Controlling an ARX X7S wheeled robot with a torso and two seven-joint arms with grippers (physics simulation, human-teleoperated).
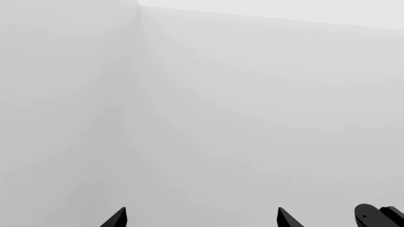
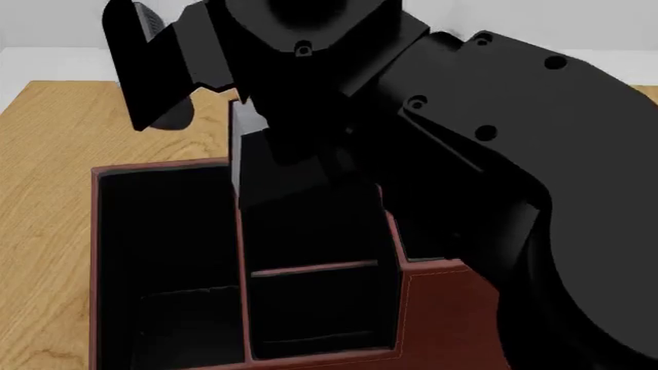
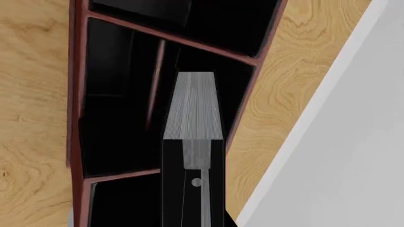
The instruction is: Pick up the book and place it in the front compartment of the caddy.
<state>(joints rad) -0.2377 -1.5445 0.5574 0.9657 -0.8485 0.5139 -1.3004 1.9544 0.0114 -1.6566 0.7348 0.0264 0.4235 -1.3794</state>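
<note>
Holding book (image 3: 197, 106), page edges up, over the caddy (image 3: 79, 113) at twelve o'clock: right gripper (image 3: 192, 161) clamped on its top edge. Item thin, stiff, probably light; smooth covers may slip, so pinch both faces. Left gripper (image 1: 202, 218) spread, empty.

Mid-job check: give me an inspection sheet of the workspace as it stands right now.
Surface: wooden table, bare where visible.
Job's things: book held upright, page edges showing, over the caddy's middle compartment.
Clutter: nothing seen.
Grippers: right gripper shut on the book; left gripper open, empty, facing a blank wall.
Cables: nothing seen.
Surroundings: pale wall and floor beyond the table.
</note>
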